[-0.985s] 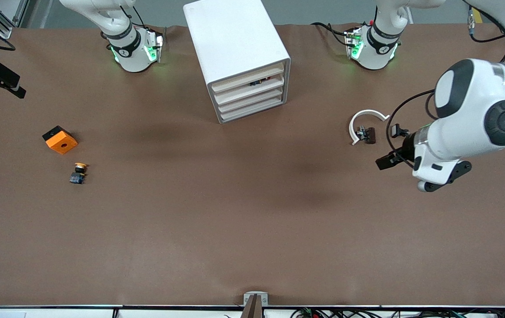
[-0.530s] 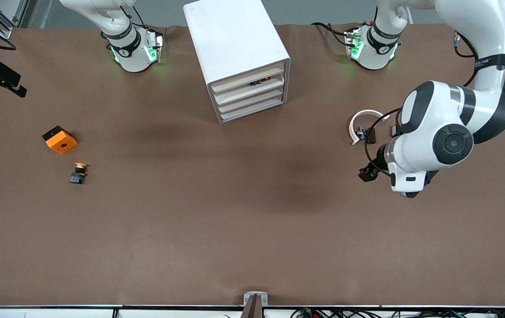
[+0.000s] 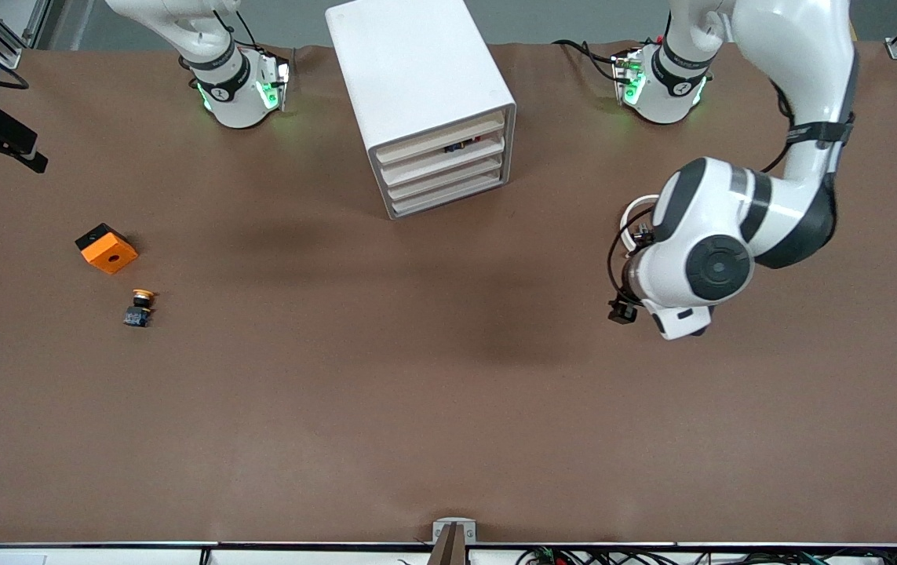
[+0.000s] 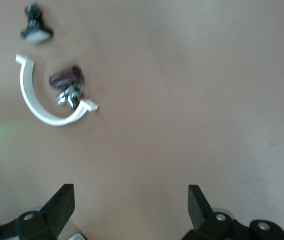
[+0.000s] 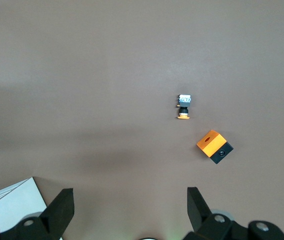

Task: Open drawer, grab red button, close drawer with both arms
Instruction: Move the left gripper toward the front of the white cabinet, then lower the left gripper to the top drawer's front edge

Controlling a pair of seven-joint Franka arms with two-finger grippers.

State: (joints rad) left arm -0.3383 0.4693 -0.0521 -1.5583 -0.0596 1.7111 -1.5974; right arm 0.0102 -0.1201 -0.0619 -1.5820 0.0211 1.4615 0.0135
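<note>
Brown table (image 3: 417, 392): one cabinet (image 3: 417, 86), four drawers, two arms.

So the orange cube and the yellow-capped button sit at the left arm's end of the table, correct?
Not quite: the orange cube and the yellow-capped button sit at the right arm's end of the table, as the front view shows.

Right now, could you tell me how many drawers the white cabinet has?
4, stacked in the cabinet: top drawer, second drawer, third drawer, bottom drawer. None looks pulled out.
</note>
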